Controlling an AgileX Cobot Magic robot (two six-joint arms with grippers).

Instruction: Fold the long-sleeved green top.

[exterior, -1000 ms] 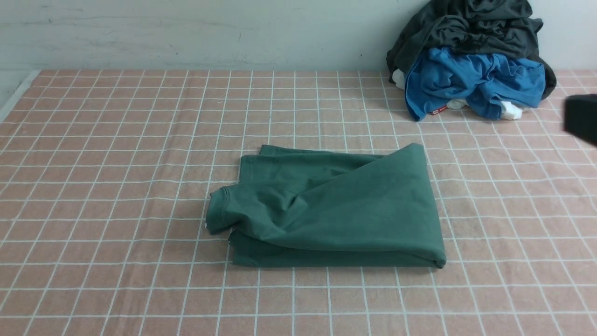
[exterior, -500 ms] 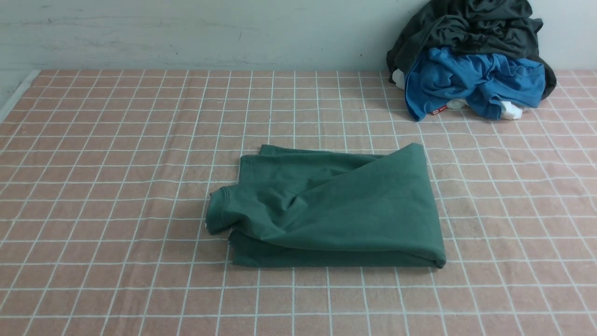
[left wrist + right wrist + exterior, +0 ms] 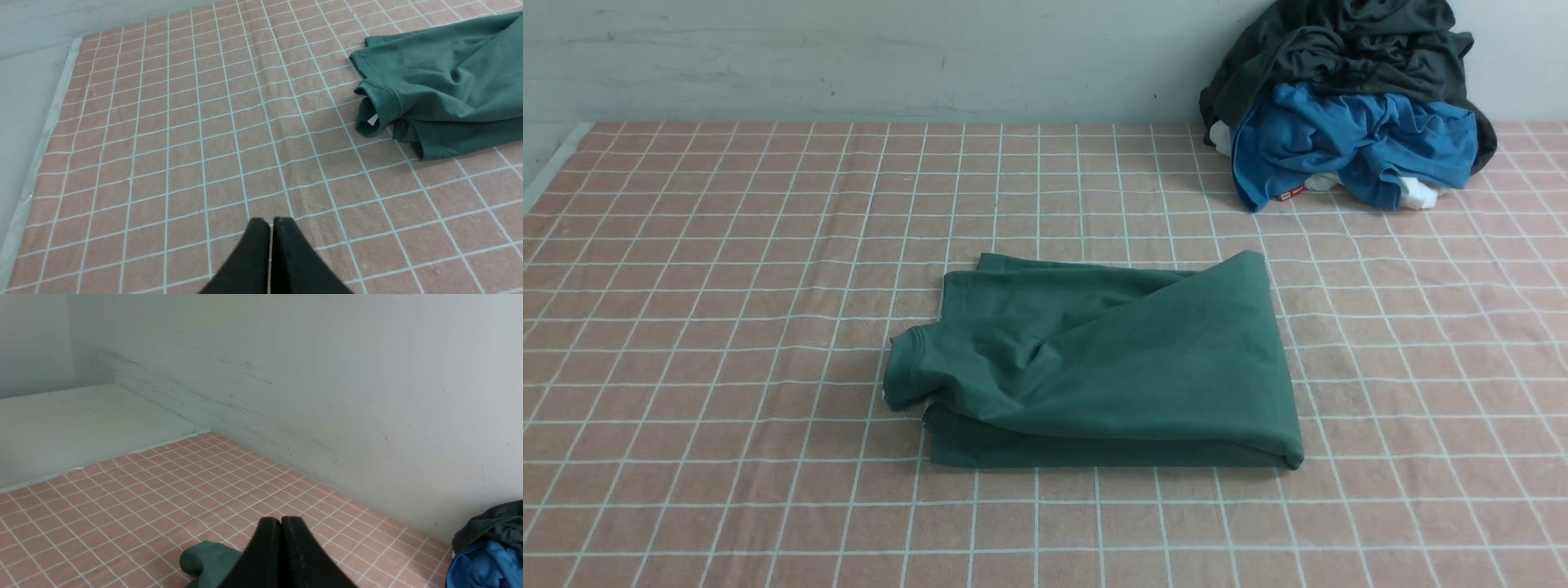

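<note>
A: Start with the left gripper (image 3: 270, 222). What is it doing?

B: Its two black jaws are pressed together with only a hairline between them. It holds nothing and hangs above bare checked cloth (image 3: 163, 143).

A: And the right gripper (image 3: 281, 521)?

B: Closed the same way, jaws meeting tip to tip, nothing between them. It points toward the back wall (image 3: 327, 375).

A: Where is the green top (image 3: 1094, 367) relative to them?

B: It lies folded into a rough rectangle in the middle of the cloth, well apart from both grippers. From the left wrist camera it sits off to the side beyond the closed tips, collar end nearest. From the right wrist camera only a small rounded bit of the green top (image 3: 204, 557) peeks out just beside the jaws, low in the picture; I cannot tell whether they touch.

A: What does one view give that the others don't?

B: The front view shows neither gripper, but it shows the whole fold, with the ribbed collar sticking out toward the cloth's left edge. The left wrist view shows a small white tag (image 3: 372, 119) inside that collar. At the far right corner, against the wall, a blue garment (image 3: 1347, 147) lies under a dark grey garment (image 3: 1339, 49).
</note>
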